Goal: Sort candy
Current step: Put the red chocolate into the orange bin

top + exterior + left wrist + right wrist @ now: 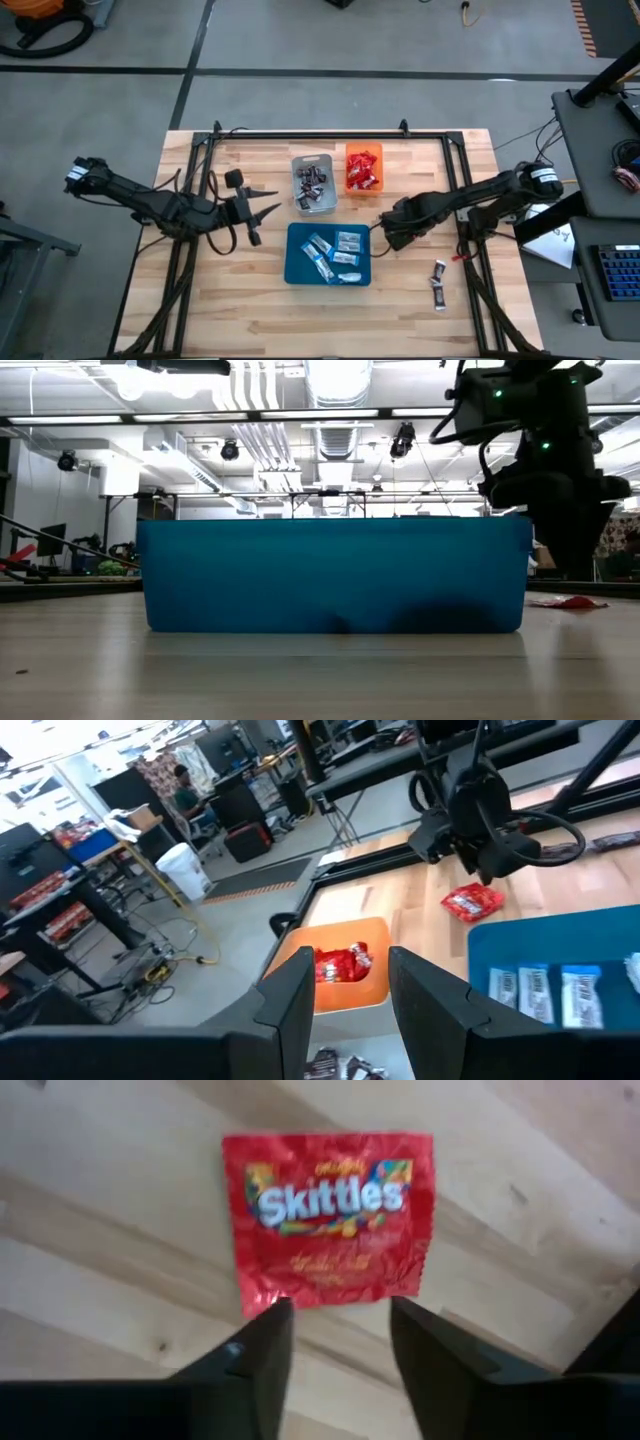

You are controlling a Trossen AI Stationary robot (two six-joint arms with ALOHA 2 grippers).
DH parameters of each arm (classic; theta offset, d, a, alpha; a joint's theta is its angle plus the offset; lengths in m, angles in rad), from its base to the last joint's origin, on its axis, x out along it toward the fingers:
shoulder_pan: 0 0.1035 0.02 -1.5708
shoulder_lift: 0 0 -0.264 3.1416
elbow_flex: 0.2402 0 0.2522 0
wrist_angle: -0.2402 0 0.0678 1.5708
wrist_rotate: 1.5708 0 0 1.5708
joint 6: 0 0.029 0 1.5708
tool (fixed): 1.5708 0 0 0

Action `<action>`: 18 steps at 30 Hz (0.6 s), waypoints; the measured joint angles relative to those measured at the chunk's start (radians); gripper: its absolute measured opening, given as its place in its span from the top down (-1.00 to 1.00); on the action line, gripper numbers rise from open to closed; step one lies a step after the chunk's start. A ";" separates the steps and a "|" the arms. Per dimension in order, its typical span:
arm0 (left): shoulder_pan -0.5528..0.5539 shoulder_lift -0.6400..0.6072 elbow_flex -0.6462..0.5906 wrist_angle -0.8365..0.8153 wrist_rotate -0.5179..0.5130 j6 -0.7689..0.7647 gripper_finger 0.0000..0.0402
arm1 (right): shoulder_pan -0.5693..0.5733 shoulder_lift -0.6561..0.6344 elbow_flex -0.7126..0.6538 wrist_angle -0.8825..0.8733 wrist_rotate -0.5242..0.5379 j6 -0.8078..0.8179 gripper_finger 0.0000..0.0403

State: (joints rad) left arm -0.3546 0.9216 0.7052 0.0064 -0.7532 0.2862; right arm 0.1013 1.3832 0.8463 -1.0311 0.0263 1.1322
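A shiny red candy packet (pixel 330 1220) lies flat on the wood between the blue tray (pixel 296 262) and the table's right rail. It also shows in the left wrist view (pixel 472 903) and in the low view (pixel 570 601). My right gripper (pixel 340 1335) hangs open just above it, pointing down, with a gap between them. In the high view the right gripper (pixel 386 236) hides the packet. Two dark mini bars (pixel 438 282) lie on the table near the right edge. My left gripper (pixel 262 212) waits open, left of the grey tray (pixel 296 160).
The grey tray holds dark bars (pixel 312 186), the orange tray (pixel 349 150) red packets (pixel 340 963), and the blue tray blue-and-white bars (pixel 333 250). The blue tray's wall (pixel 335 575) fills the low view. Black rails (pixel 320 132) frame the table. People and benches show in the room beyond.
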 joint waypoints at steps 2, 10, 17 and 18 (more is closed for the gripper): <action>0.015 0.000 0.000 0.000 0.000 0.002 0.43 | -0.019 0.000 0.000 0.002 0.015 -0.014 0.06; 0.078 0.022 0.000 0.000 0.000 -0.001 0.43 | -0.084 0.072 -0.037 0.173 0.050 -0.120 -0.35; 0.103 0.025 0.000 -0.002 0.000 -0.006 0.43 | -0.116 0.140 -0.056 0.175 0.039 -0.146 -0.35; 0.103 0.024 -0.001 -0.001 0.000 -0.006 0.43 | -0.115 0.147 -0.059 0.191 0.038 -0.150 -0.33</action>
State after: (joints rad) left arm -0.2512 0.9459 0.7044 0.0051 -0.7528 0.2798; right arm -0.0136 1.5304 0.7876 -0.8400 0.0639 0.9822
